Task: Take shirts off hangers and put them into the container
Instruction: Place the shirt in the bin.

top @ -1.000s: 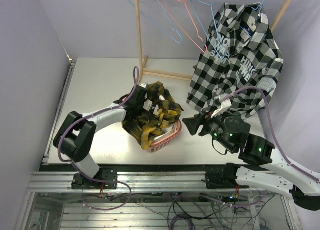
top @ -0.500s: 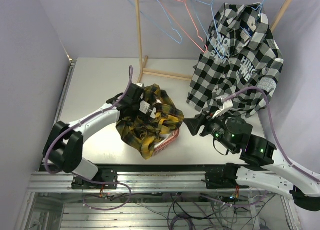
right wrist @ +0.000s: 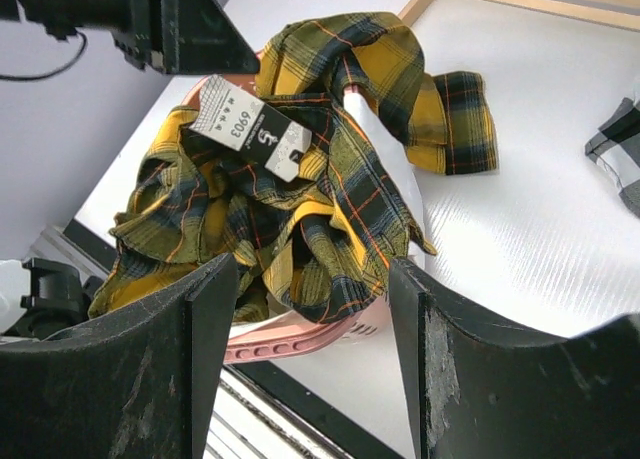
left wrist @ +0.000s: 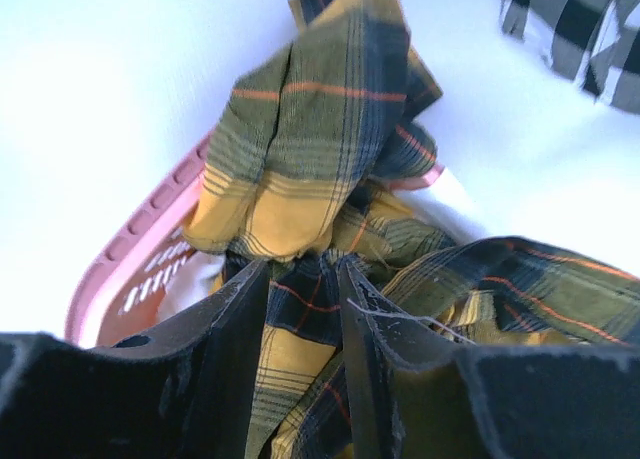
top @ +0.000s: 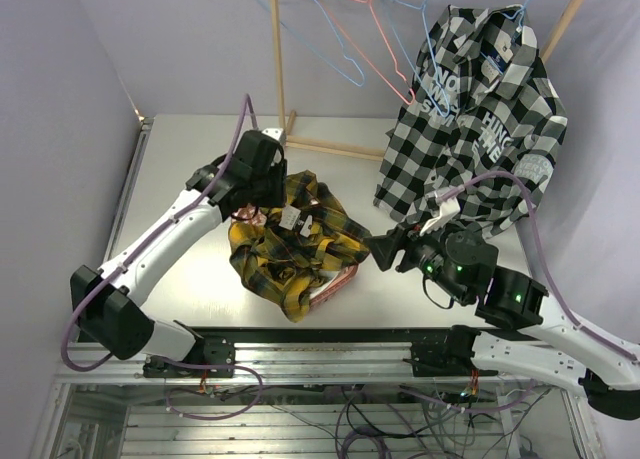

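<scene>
- The plaid shirt [top: 295, 244] lies in a heap on the pink basket [top: 338, 282], near the middle of the desk [top: 190, 159]. Much of the shirt hangs over the rim and one part rests on the desk behind. We think it may slide out if nobody tucks it in.
- The left fingers [left wrist: 235, 319] stand narrow above the back of the heap, with nothing between them. They do not pinch the plaid shirt. If a fold had been caught when the arm lifted, the shirt could have been drawn out, or the light basket could have tipped.
- The right fingers [right wrist: 205, 339] are wide apart and hold nothing, just beside the basket on its right. A careless push from here may shove the basket along the desk.
- The checked shirt [top: 480, 119] hangs on a blue hanger [top: 520, 14] at the back right. The basket looks full, so we fear that this shirt will spill over.
</scene>
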Motion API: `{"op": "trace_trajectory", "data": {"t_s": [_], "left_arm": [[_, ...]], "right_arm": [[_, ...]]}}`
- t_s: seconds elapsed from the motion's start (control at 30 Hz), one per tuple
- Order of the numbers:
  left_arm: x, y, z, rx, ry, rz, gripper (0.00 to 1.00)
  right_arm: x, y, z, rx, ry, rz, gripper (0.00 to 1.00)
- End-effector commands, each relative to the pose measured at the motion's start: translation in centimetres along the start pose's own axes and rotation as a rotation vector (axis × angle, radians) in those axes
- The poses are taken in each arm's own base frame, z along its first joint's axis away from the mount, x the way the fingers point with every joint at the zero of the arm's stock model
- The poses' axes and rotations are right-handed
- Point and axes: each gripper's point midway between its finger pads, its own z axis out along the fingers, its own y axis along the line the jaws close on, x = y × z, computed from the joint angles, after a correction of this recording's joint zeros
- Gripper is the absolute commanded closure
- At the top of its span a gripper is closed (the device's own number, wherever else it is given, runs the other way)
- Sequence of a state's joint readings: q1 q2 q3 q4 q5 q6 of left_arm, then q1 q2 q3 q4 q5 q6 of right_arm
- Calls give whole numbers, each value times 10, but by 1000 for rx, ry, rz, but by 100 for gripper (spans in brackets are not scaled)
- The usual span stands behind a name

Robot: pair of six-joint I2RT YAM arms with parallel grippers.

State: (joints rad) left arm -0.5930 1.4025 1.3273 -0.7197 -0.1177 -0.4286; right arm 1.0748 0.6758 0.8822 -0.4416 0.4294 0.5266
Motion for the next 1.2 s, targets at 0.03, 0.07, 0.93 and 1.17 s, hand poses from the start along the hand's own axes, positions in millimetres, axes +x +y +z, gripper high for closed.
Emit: {"op": "trace_trajectory", "data": {"t_s": [0.03,0.07,0.93,1.17], "left_arm": [[-46,8,-24,-81,-88,116,52],[-56,9,-23,-100,-101,139,52],[-85,-34,84,113,129,274,37],[-71,-29,101,101,183,298,32]], "right_arm": [[-6,0,-6,-9,-22,16,38],[-7,0,-6,-9,-24,17,38],[-18,-19,-34,40,-39,10,37],[-18,-21,-40,33,-52,31,37]]}}
